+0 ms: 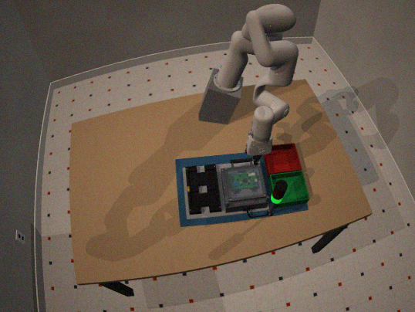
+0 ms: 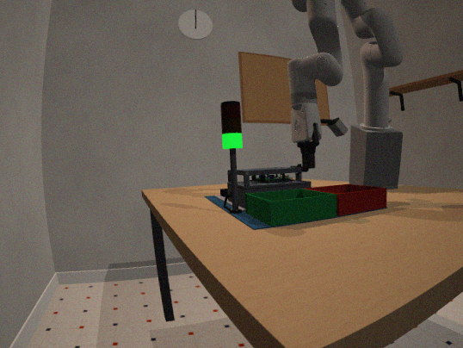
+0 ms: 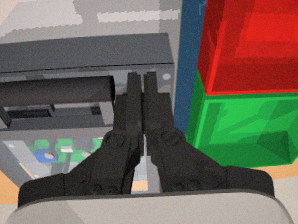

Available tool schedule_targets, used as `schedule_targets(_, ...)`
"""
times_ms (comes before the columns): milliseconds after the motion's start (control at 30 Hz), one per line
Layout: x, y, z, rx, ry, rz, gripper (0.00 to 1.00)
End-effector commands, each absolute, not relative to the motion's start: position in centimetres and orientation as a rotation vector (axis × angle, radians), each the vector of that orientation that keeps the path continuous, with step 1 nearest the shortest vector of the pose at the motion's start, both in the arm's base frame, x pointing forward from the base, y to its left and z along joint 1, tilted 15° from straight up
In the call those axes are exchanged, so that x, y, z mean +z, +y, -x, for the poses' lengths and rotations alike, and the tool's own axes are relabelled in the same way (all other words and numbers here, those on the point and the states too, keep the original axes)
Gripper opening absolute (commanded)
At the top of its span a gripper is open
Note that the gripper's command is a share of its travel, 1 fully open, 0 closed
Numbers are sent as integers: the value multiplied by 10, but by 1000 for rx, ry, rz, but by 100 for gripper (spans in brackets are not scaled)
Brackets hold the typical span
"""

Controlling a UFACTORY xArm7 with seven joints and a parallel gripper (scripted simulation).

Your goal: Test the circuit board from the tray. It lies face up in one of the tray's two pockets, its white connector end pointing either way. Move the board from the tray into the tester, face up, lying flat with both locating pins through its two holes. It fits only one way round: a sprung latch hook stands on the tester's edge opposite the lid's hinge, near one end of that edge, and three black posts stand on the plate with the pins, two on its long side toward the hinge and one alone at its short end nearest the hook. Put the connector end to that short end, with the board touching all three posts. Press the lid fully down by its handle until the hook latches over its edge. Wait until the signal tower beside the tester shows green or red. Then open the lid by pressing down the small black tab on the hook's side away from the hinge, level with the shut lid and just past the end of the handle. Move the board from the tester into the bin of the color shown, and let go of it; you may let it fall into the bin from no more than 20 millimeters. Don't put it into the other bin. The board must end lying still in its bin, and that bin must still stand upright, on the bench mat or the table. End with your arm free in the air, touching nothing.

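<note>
One wooden table (image 1: 123,185), dotted floor (image 1: 116,83)

A wooden worktop (image 1: 127,185) carries a blue bench mat (image 1: 181,216). On the mat lie a black tray (image 1: 202,189), a tester (image 1: 244,187) with its lid shut over a green circuit board (image 1: 243,180), a red bin (image 1: 283,157) and a green bin (image 1: 295,187). The signal tower (image 1: 278,191) is lit green. The end effector (image 1: 255,161), fingers closed on nothing, is positioned at the tester's far corner beside the red bin.

No readable text

No letters, numbers or brand marks could be read on anything in the three views.
</note>
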State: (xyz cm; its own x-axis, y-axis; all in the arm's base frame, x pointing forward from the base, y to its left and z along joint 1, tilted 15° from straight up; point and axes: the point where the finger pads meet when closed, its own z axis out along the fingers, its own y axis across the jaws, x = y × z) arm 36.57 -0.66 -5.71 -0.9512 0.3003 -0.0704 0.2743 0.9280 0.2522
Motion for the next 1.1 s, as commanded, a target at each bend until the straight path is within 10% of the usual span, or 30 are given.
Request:
schedule_targets(0, -56, -7, -367, 365, 2976, -446, 0)
schedule_targets(1067, -60, -6, -367, 365, 2976, -446, 0)
